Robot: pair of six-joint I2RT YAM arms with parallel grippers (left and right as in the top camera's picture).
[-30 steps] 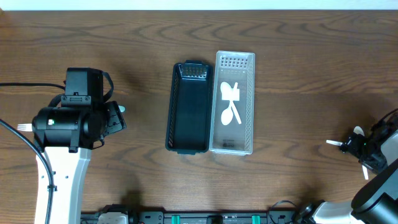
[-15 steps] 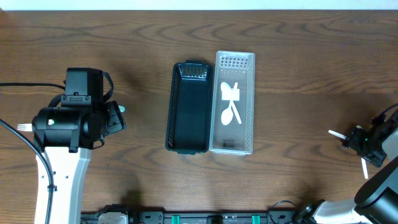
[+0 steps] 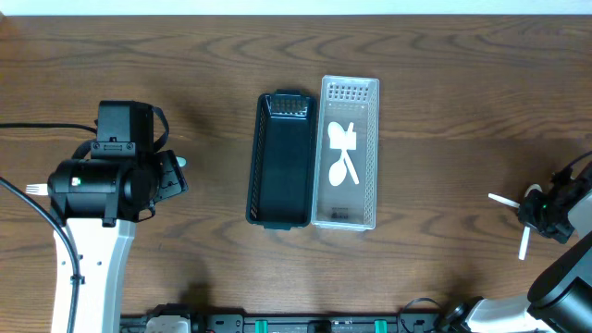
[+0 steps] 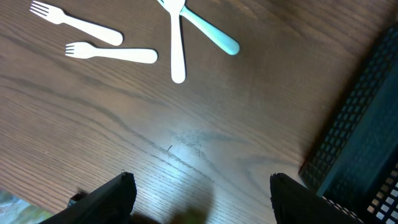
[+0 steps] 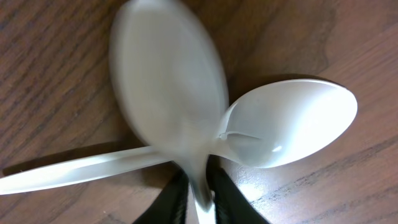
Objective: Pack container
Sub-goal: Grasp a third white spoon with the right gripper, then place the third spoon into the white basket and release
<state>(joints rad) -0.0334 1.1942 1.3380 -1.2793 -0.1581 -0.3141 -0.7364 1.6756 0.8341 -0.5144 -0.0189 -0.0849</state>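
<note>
A clear container (image 3: 348, 215) holding white spoons (image 3: 343, 153) sits beside a black basket (image 3: 280, 159) mid-table. At the far right, my right gripper (image 3: 546, 208) (image 5: 198, 193) is shut on the handle of a white spoon (image 5: 168, 81), whose blurred bowl sits just above the wood. A second white spoon (image 5: 292, 121) lies under it on the table. My left gripper (image 4: 202, 199) hangs open over bare wood, holding nothing. Ahead of it lie two white forks (image 4: 112, 54), a white utensil (image 4: 178, 43) and a light blue one (image 4: 211, 30).
The black basket's mesh wall (image 4: 360, 143) stands close to the right of my left gripper. The bulky left arm (image 3: 102, 185) covers most of the cutlery on the left in the overhead view. Another white handle (image 3: 504, 199) lies left of the right gripper.
My right gripper has closed from wide open onto the white spoon's handle, and the spoon has swung round. The left arm has not moved.
</note>
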